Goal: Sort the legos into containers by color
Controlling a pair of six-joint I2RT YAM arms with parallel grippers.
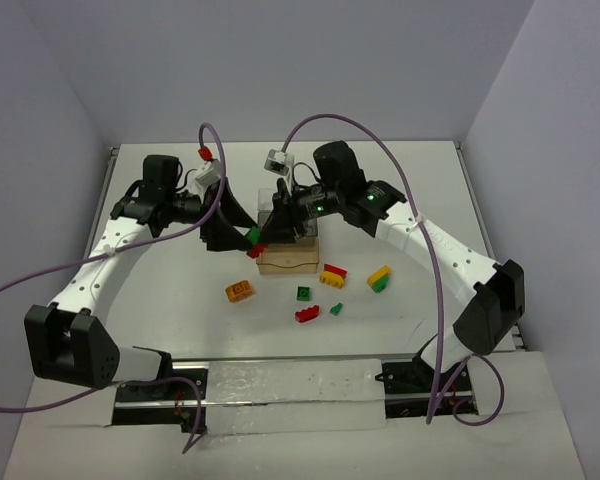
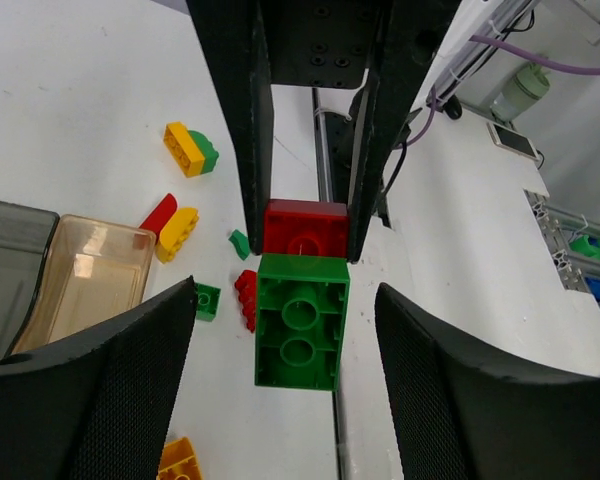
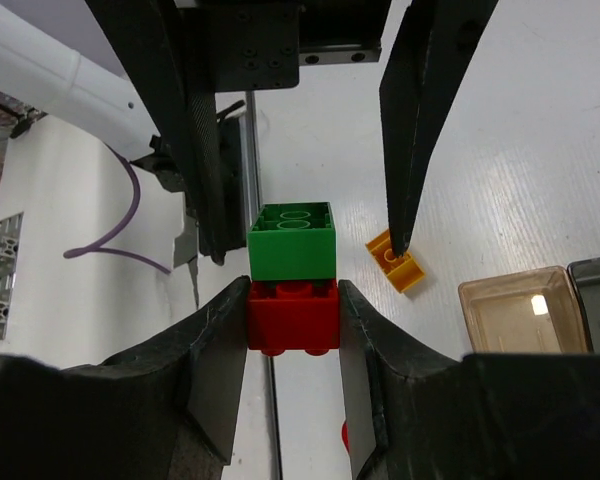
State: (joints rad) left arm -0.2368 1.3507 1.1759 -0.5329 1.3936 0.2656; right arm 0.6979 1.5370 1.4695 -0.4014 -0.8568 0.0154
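Midway up the top view, just left of the amber tray [image 1: 288, 258], you have the stack [image 1: 253, 241] in the air between both arms. Your right gripper [image 3: 292, 300] is clamped on the red brick [image 3: 292, 318], its pads pressed to two opposite sides. The green brick [image 2: 300, 330] sits plugged onto the red one, the two not yet parted. Your left gripper [image 2: 285, 292] stands spread, its fingers clear of the green brick in its own view. From the right wrist one left finger looks just beside the green face, and you cannot tell whether it touches. So the whole stack hangs on one pinch of the red half alone. If that pinch slackens, both bricks will likely drop together, onto the table [image 1: 180, 300] or into a tray as a mixed pair, which spoils the sort. If you close the left fingers off-centre on the green brick, it may twist and lever the red one out of the right pads. Pull straight along the studs, since a sideways tug could fling a brick among the loose legos [image 1: 307, 314] at lower centre. All four fingers stand close together, so a careless approach may knock them into each other.
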